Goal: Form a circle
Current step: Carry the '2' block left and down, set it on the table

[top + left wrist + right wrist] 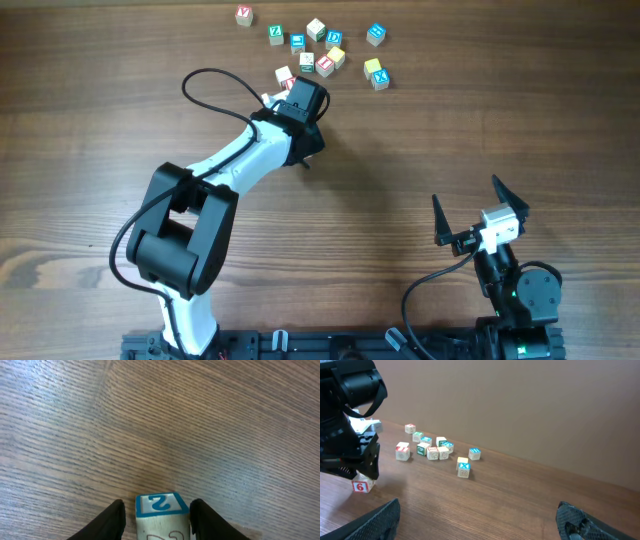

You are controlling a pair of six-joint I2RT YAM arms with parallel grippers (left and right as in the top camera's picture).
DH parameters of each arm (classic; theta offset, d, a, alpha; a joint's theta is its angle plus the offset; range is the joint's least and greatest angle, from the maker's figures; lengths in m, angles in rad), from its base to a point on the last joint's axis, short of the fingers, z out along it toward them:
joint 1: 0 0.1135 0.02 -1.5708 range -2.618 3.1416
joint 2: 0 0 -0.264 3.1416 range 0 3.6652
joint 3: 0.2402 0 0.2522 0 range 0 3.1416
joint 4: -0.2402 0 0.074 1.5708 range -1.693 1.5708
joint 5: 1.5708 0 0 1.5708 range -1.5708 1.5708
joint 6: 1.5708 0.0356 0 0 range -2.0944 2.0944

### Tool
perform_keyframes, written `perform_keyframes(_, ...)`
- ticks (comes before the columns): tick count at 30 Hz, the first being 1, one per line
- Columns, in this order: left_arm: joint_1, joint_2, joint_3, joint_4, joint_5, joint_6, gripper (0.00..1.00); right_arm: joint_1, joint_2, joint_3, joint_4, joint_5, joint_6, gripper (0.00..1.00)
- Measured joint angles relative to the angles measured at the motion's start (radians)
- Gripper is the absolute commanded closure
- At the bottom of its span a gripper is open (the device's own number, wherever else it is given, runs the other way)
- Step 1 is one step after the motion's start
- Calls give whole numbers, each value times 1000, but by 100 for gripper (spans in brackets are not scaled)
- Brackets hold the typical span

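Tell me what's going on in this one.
The left end effector straddles a blue-topped letter cube on the table, jaws apart, at the near edge of the other cubes. They do not yet make a clear circle. The right end effector sits open near its base, away from them.

Between the left gripper's [156, 512] dark fingers [112, 522], a blue-lettered cube [162, 517] is cut off by the bottom edge, so contact cannot be judged. From overhead, the wrist housing [300, 100] hides those fingers. Beyond the right gripper [477, 505], the clustered cubes [437, 452] bear letters mostly too small to read.
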Motion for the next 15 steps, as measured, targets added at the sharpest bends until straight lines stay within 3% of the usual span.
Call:
perform_keyframes(10,0,0,0,-2,-11,-10,26,0,0,0,0,0,0,0)
perform_keyframes(15,0,0,0,-4,-14,-10,21,0,0,0,0,0,0,0)
